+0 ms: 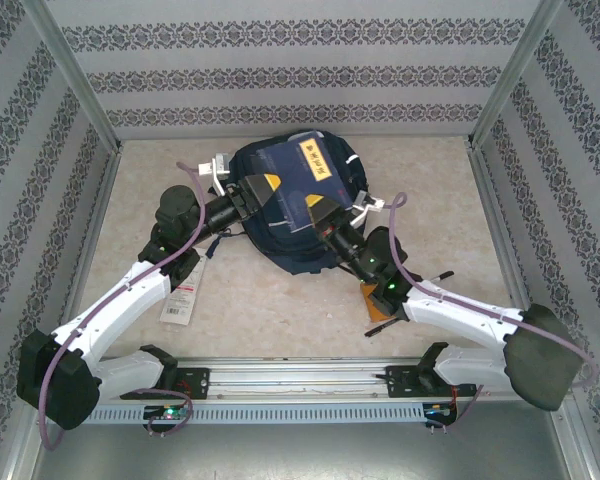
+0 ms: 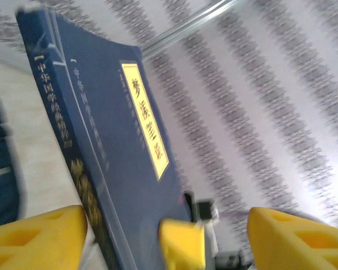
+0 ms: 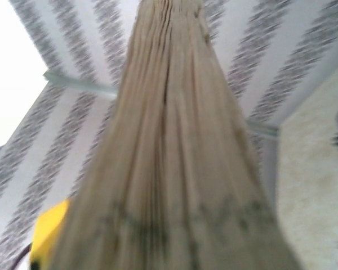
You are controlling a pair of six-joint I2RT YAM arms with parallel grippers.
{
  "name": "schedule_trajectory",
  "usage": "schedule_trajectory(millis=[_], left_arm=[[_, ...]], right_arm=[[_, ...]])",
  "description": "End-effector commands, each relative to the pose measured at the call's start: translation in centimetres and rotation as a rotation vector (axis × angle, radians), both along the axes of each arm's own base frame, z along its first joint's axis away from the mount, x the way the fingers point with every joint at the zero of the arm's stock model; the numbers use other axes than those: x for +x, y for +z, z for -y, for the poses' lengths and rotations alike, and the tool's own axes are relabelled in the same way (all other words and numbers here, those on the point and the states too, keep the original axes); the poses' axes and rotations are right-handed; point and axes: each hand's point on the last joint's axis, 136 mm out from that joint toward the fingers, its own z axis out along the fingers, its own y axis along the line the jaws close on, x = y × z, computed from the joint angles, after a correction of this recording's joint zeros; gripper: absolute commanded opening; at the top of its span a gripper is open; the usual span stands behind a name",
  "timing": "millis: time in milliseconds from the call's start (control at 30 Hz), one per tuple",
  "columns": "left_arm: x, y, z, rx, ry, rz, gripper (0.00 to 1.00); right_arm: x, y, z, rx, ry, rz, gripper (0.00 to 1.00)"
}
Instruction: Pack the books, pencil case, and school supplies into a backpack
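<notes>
The navy-blue book [image 1: 302,172] with its pale-yellow label strip is held tilted above the navy backpack [image 1: 280,245] at the back middle of the table. My right gripper [image 1: 318,208] is shut on the book's near edge; its page edges [image 3: 174,140] rise between my jaws, with one yellow finger [image 3: 48,228] showing at lower left. My left gripper [image 1: 263,185] is open at the book's left side. In the left wrist view the cover [image 2: 124,146] runs between my wide-apart fingers [image 2: 36,239], nearer the left one. The white packet [image 1: 180,297] lies under the left arm. A black pen [image 1: 382,325] lies by the right arm.
A small orange rectangle [image 1: 373,297] lies partly under the right arm. Patterned walls with metal posts close off the table on three sides. Bare tabletop [image 1: 280,310] stretches in front of the backpack, with a rail along the near edge [image 1: 300,380].
</notes>
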Motion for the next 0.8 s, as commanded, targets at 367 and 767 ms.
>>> schedule_trajectory(millis=[367, 767], left_arm=[[2.8, -20.4, 4.4, 1.235, -0.446, 0.178, 0.80], [9.3, -27.7, 4.3, 1.481, -0.369, 0.023, 0.81]], right_arm=[[-0.1, -11.6, 18.7, -0.515, -0.224, -0.474, 0.00], [-0.7, -10.1, 18.2, -0.570, -0.137, -0.402, 0.00]])
